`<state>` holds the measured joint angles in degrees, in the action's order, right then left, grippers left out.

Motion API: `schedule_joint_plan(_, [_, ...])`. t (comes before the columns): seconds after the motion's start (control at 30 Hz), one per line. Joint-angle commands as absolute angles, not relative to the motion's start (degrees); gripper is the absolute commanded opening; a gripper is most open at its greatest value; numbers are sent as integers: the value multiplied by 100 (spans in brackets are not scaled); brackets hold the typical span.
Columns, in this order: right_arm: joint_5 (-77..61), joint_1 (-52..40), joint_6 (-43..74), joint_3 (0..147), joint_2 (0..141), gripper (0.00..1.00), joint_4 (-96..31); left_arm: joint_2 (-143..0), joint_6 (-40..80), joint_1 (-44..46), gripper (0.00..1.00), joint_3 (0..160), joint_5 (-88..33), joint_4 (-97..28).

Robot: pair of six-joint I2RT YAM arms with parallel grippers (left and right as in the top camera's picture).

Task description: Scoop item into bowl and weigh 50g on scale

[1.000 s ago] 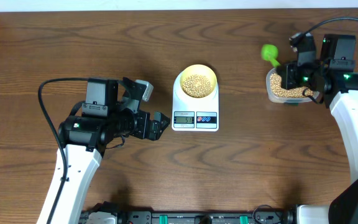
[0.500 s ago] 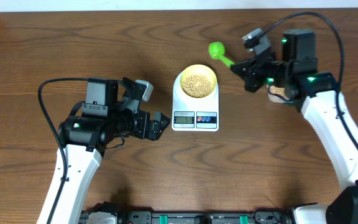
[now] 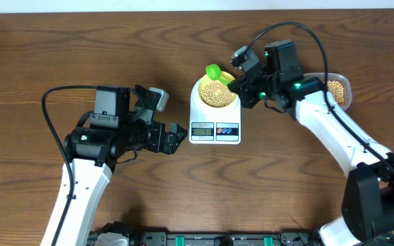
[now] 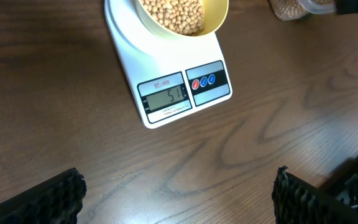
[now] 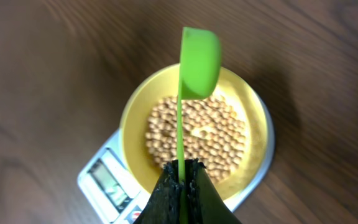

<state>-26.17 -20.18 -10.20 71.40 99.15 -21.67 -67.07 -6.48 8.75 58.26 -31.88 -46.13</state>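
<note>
The table (image 3: 81, 41) is dark brown wood with strong grain; past its far edge only a pale strip (image 3: 183, 4) shows. The left gripper (image 4: 179, 196) stands with jaws wide, holding nothing. In the middle, the scale (image 3: 214, 130) carries the bowl (image 3: 234, 85) full of beans (image 3: 216, 93). The right gripper (image 3: 241, 87) is clamped on a green scoop (image 3: 214, 70) above the bowl's far rim. At the right is a clear tub (image 3: 348, 98) of beans.

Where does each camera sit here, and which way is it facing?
Overhead: above the table, looking straight down; left arm and right arm show.
Left wrist: low, facing the scale display; its open fingers at bottom corners.
Right wrist: above the bowl, looking down the scoop its fingers pinch.
All share the bowl on the scale.
</note>
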Motion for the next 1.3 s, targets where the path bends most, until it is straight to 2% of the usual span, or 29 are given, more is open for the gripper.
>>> schedule_joint_plan(0.0, [-1846,-2176,-1107,7155,10029,1,-2143,-6709,-746,886,98,5837,-3280,-4622])
schedule_joint_plan(0.5, [-1361,-2359,-1149,7150,10130,1,-2408,-6709,-746,886,98,5837,-3280,-4622])
schedule_joint_plan(1.27, [-1363,-2567,-1295,7148,10138,1,-2574,-6709,-749,886,98,5837,-3280,-4622])
